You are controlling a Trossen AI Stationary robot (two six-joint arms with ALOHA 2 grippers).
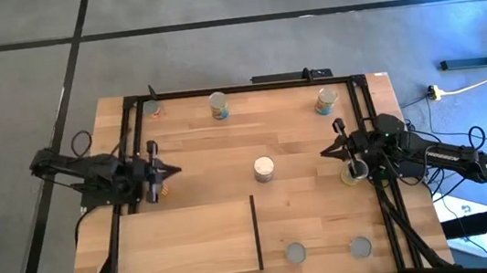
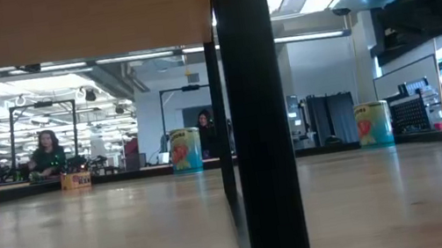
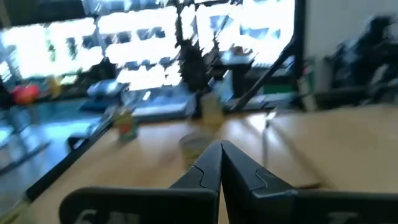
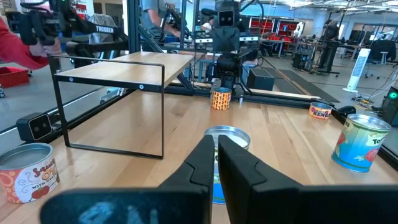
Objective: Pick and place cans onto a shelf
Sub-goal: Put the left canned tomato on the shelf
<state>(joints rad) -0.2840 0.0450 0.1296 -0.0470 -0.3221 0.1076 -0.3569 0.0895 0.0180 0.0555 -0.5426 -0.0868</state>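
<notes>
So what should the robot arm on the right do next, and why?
Probably stay still for now. The right gripper is shut on nothing and points at the middle can, which stands alone on the table just ahead of it. The shelf has no cans on it yet. The left gripper is also shut but moving.

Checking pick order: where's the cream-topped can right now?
High view: the cream-topped can stands mid-table, between both grippers, just beyond the far end of the shelf's black strip.
</notes>
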